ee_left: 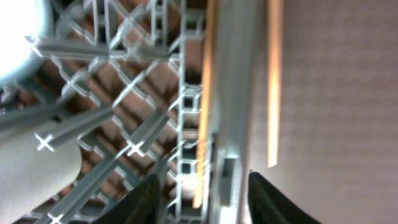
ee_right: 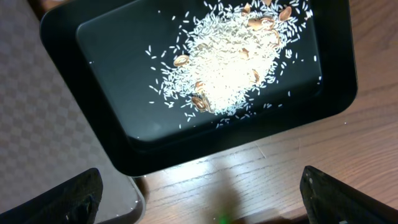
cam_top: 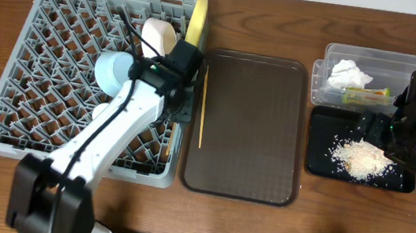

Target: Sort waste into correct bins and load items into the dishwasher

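Over the right wall of the dish rack point(cam_top: 57, 50), my left gripper point(ee_left: 202, 180) stands parted, gripping nothing; one chopstick point(ee_left: 204, 93) seems to rest along that wall and could slip outside. The other chopstick point(cam_top: 203, 108) lies flat on the brown tray point(cam_top: 253, 138), hard to pinch. My right gripper point(ee_right: 199, 180) gapes empty above the black tray point(ee_right: 112, 62). No writing is legible
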Available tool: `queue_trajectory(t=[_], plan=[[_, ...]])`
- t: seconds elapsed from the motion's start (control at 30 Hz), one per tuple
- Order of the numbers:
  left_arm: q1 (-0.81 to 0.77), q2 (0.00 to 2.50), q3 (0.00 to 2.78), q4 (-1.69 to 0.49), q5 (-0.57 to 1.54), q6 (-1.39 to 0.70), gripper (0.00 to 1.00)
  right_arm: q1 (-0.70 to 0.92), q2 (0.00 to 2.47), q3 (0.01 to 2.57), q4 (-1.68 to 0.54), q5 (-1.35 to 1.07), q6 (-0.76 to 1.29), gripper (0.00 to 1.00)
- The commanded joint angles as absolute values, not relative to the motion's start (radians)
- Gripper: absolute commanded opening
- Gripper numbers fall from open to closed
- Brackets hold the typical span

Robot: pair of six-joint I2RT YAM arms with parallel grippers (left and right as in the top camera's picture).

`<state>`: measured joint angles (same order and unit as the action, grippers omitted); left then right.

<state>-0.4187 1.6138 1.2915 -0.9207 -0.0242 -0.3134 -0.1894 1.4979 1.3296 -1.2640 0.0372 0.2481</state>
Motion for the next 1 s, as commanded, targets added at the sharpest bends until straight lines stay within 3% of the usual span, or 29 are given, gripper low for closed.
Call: queue_trajectory(t=[0.0,0.4,0.97], plan=[[-0.466,1.532,1.313,-0.884,0.011,-0.321,0.49,-0.195,1.49,1.339,-1.264,0.04,0.238,0.99],[-0.615,1.673,1.313,-0.723,-0.144,-0.651,0.49,-0.195,1.49,1.339,-1.265,0.04,0.238,0.99],[-0.612,1.983,1.313,-0.631,-0.177,-0.652,0.49,-0.195,1.49,1.339,-1.267,0.04,0.238,0.99]])
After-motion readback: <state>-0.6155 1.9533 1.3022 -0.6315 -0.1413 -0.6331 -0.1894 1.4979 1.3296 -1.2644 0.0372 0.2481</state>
